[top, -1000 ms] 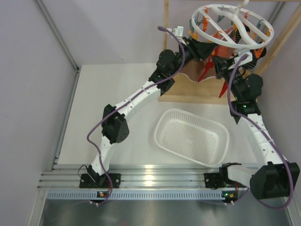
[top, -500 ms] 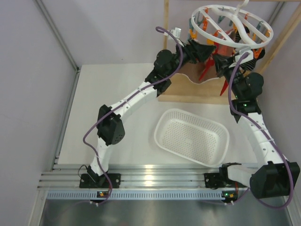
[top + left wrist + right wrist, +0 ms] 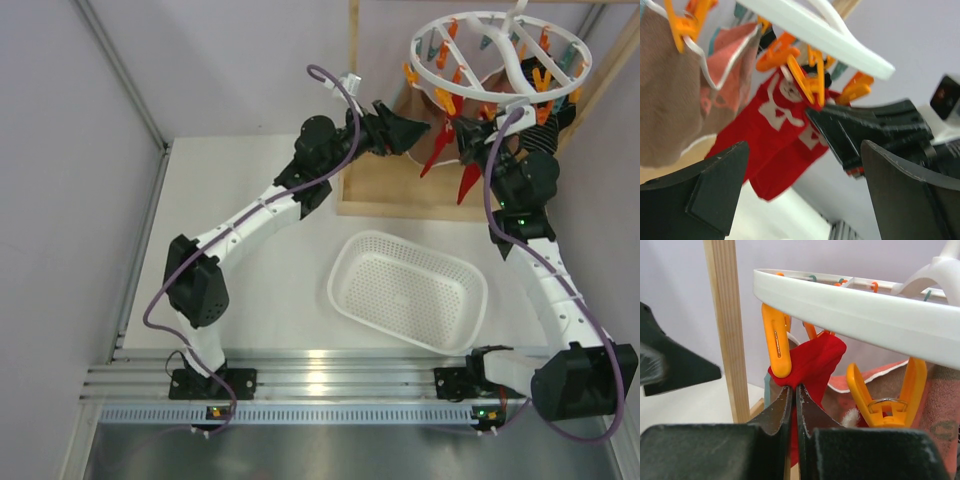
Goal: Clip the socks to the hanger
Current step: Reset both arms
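Red sock (image 3: 815,360) in R jaws, L wide

The left arm (image 3: 255,212) and right arm (image 3: 556,290) are built alike: slim white links dotted with small dark screw holes, bulky black joint housings, and 1 purple cable (image 3: 486,190) looping along each. The left claw (image 3: 805,145) and right claw (image 3: 795,387) have matte-black, wedge-shaped fingers (image 3: 705,195).
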Available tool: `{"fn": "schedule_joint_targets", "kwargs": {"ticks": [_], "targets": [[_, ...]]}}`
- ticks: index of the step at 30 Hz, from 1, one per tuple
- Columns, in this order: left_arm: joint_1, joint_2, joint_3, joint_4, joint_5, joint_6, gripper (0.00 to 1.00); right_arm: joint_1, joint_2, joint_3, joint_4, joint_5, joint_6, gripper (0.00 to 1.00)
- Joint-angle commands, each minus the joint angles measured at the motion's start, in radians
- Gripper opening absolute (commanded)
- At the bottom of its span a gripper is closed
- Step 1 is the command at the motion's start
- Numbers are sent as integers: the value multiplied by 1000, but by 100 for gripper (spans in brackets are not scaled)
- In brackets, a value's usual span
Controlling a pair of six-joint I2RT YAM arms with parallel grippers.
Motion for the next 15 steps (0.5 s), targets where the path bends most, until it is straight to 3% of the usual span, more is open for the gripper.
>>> {"fn": "schedule_joint_targets", "kwargs": {"ticks": [1, 2, 5, 6, 7, 11, 15], "targets": [[-2, -132, -89, 24, 109, 63, 98, 10, -16, 29, -28, 9, -32, 2], [6, -149, -107, -14, 107, 75, 98, 11, -20, 24, -37, 9, -37, 3], [27, -208, -167, -92, 118, 117, 98, 10, -25, 4, -88, -12, -45, 20], [34, -233, -185, -164, 120, 129, 98, 11, -27, 3, -106, -26, -46, 34], [40, -243, -190, -200, 123, 155, 98, 10, -28, 1, -128, -40, -51, 40], [87, -301, -218, -362, 185, 223, 98, 10, -63, -23, -210, -121, -58, 50], [130, -378, -256, -553, 201, 357, 98, 8, -103, -33, -339, -206, -104, 68]]}}
